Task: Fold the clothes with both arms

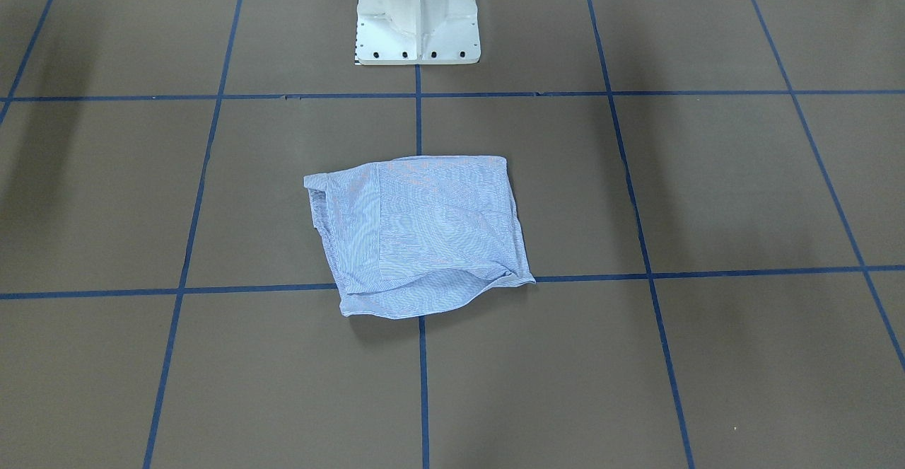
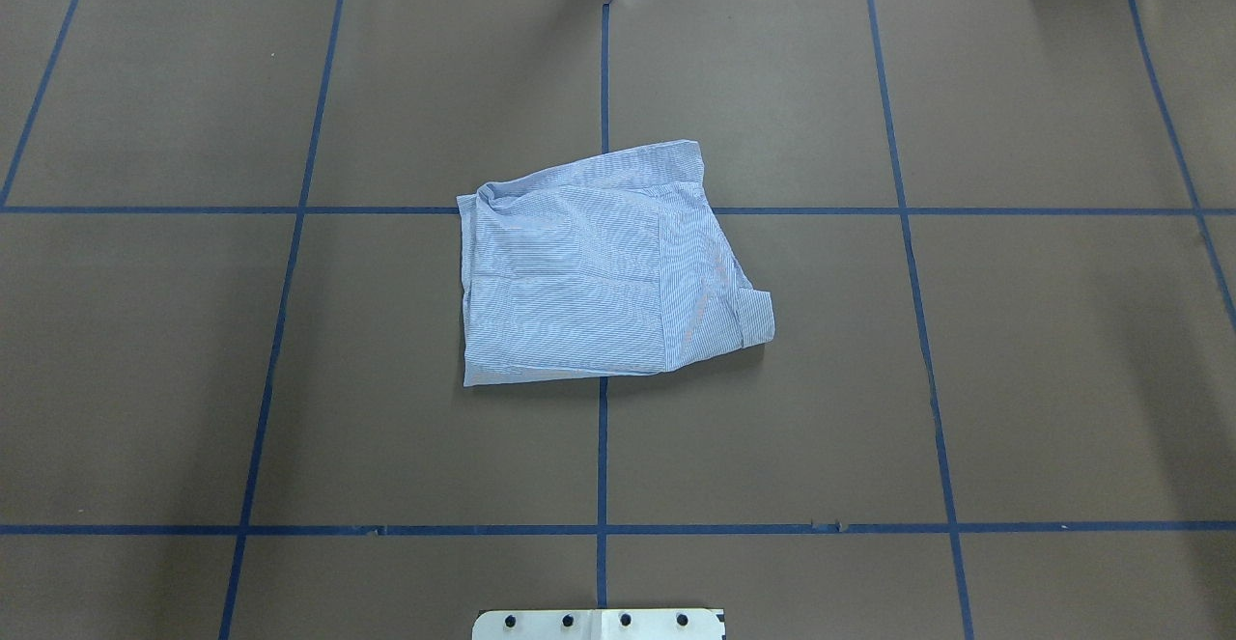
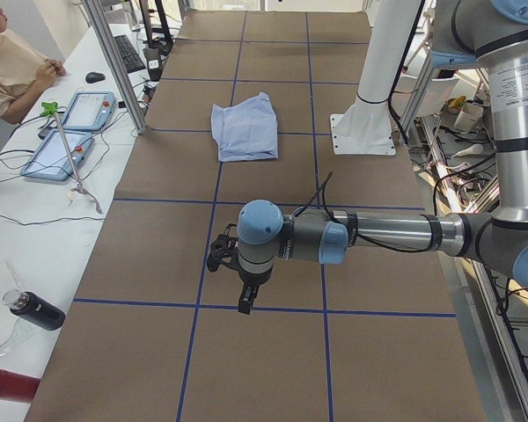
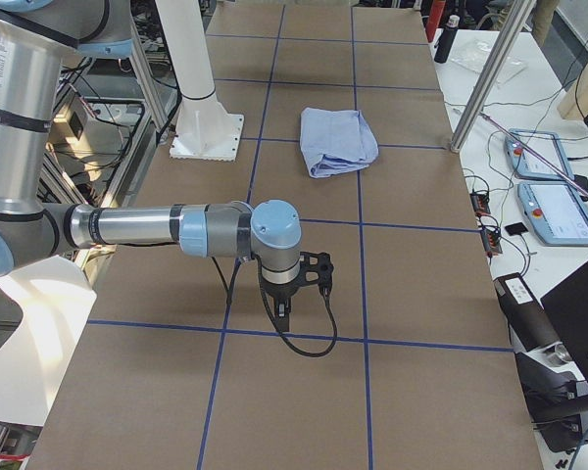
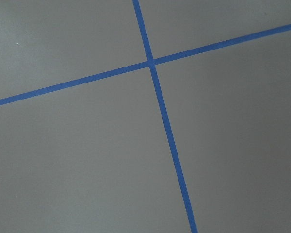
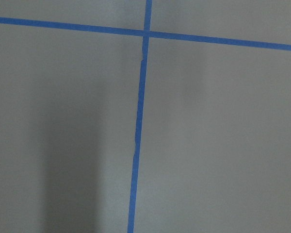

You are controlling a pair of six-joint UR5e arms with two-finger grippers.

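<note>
The light blue and white striped shirt lies folded into a rough square at the middle of the brown table, also in the overhead view. Its collar, pocket and buttons are hidden. No arm is in the front or overhead views. In the exterior left view my left gripper hangs above the table, far from the shirt. In the exterior right view my right gripper hangs above the table, far from the shirt. I cannot tell whether either is open or shut. Both wrist views show only table and tape.
Blue tape lines mark a grid on the table. The white pedestal base stands at the robot's side of the table. A seated person, tablets and bottles are on a side bench.
</note>
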